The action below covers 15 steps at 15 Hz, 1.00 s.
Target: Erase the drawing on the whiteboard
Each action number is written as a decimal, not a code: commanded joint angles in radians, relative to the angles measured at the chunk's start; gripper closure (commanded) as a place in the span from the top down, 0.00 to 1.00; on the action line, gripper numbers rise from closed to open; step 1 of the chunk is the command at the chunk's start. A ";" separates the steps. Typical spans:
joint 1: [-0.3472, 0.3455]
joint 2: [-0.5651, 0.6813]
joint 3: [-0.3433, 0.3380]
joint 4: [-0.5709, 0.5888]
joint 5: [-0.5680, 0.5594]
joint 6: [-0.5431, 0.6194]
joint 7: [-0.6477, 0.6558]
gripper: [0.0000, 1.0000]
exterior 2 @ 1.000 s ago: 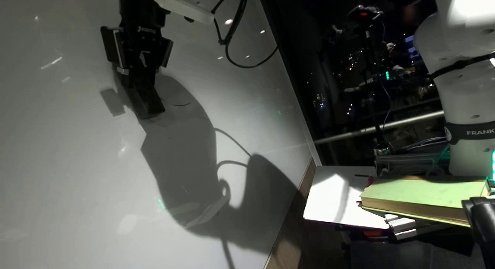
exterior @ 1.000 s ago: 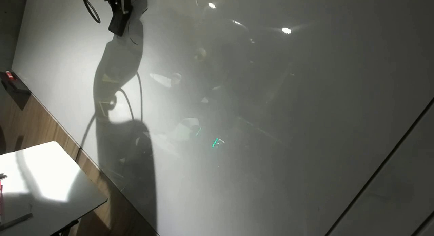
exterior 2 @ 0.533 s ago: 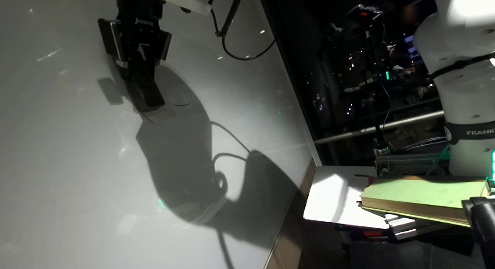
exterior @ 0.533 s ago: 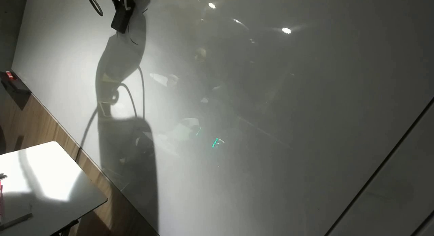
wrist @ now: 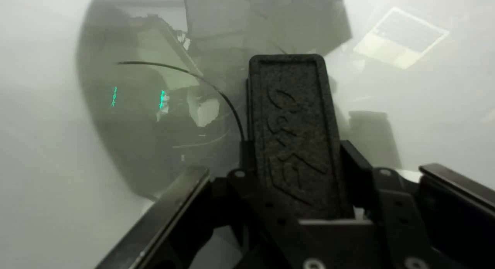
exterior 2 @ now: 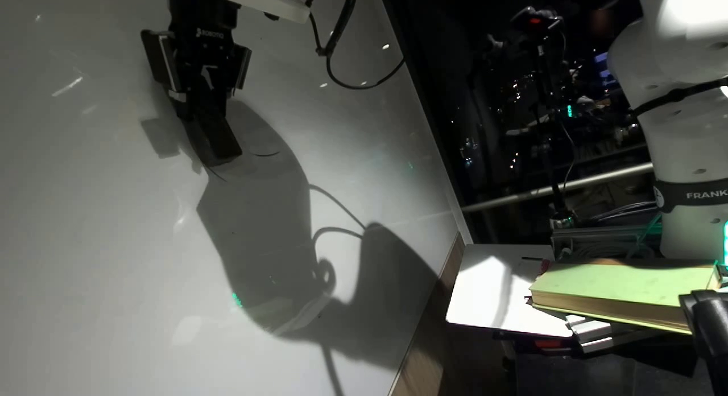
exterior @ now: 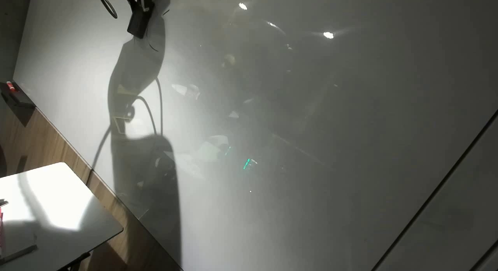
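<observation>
The whiteboard (exterior: 389, 146) fills most of both exterior views (exterior 2: 114, 282) and the wrist view's background (wrist: 50, 184). My gripper (exterior 2: 205, 103) is shut on a dark felt eraser (exterior 2: 219, 140), also seen in the wrist view (wrist: 296, 126). The eraser's end is at or very near the board; contact cannot be told. Of the drawing (wrist: 210, 84), thin dark curved lines show left of and just above the eraser. Its arcs also show beside the eraser in both exterior views (exterior: 153, 48) (exterior 2: 265, 154). The eraser hides part of it.
A small white table (exterior: 58, 201) stands below the board, with a green book (exterior 2: 614, 288) near it. A dark ledge with a red item (exterior: 17, 95) is at the board's edge. A cable (exterior 2: 369, 86) hangs from the arm. The arm's large shadow falls on the board.
My gripper with the eraser has moved slightly up in both exterior views, uncovering a curved line by the eraser's end. In the last half second it has hardly moved.
</observation>
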 commanded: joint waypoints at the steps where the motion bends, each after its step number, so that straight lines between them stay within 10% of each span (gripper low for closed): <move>1: 0.005 0.118 0.007 0.103 -0.107 0.058 0.050 0.30; 15: 0.021 0.147 -0.042 0.059 -0.255 0.067 0.089 0.30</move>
